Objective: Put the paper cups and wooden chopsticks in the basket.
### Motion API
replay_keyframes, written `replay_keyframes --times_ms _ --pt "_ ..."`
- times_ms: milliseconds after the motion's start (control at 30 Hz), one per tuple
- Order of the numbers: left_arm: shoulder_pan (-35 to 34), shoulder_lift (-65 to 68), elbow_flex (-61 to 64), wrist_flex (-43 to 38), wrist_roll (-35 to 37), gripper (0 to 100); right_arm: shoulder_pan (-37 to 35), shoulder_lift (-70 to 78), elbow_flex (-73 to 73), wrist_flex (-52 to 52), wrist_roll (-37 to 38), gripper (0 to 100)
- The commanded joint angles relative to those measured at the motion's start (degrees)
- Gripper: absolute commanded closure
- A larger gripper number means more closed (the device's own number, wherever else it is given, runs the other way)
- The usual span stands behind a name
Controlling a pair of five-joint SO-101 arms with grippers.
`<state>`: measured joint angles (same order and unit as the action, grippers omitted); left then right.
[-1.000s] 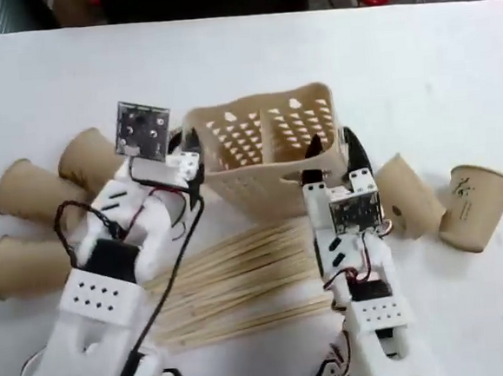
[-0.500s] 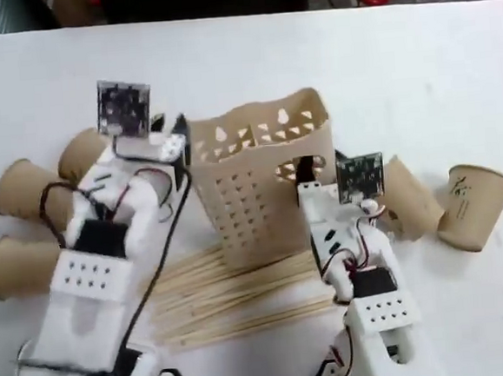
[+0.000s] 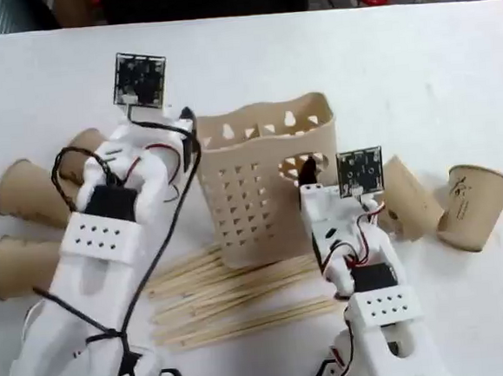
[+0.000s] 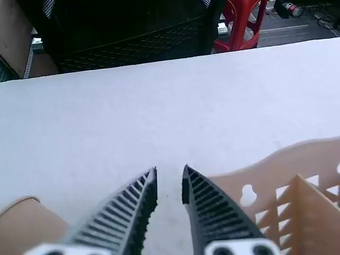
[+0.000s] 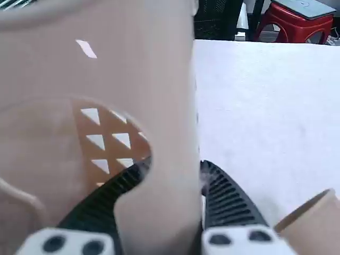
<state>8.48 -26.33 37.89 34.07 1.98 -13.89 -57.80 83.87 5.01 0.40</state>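
The tan perforated basket (image 3: 264, 187) stands in the middle of the table, over the far ends of the wooden chopsticks (image 3: 242, 289). My right gripper (image 3: 307, 168) is shut on its right wall, with one finger (image 5: 114, 188) inside through the handle hole and the other outside the wall (image 5: 106, 69). My left gripper (image 3: 187, 122) hovers open and holding nothing at the basket's left rim corner (image 4: 297, 202). Three paper cups lie at the left (image 3: 25, 193), (image 3: 18, 263), (image 3: 78, 149). Two more are at the right (image 3: 409, 197), (image 3: 472, 205).
The bundle of chopsticks lies between the two arm bases, close to the table's front. Behind the basket is bare white table (image 3: 354, 49). A cup (image 4: 26, 223) lies just beside my left gripper (image 4: 169, 171), and another (image 5: 313, 218) beside my right gripper (image 5: 172, 167).
The basket has been tilted so that its front wall shows more, held by my right gripper. My left arm has drawn back and risen beside the basket's left rim.
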Motion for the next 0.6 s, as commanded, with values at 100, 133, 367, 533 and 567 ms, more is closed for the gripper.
replay_keyframes --times_ms 100,133,367,533,567 --pt "4.62 -0.13 -3.08 11.87 -1.85 90 -1.71 -0.13 0.53 -0.22 -0.79 98.1" --pt "4.62 -0.13 -2.99 12.4 -2.81 90 -1.71 -0.13 0.53 -0.31 -0.7 98.1" --pt "4.18 -0.13 -3.25 13.27 -3.43 89 -4.0 0.31 8.97 -21.58 7.74 98.1" --pt "4.44 -0.13 -7.3 19.69 -3.52 79 -2.86 0.31 11.08 -32.13 8.0 98.1" --pt "4.62 -0.13 -8.26 21.36 -3.6 79 -2.51 0.22 11.08 -33.45 8.0 98.1"
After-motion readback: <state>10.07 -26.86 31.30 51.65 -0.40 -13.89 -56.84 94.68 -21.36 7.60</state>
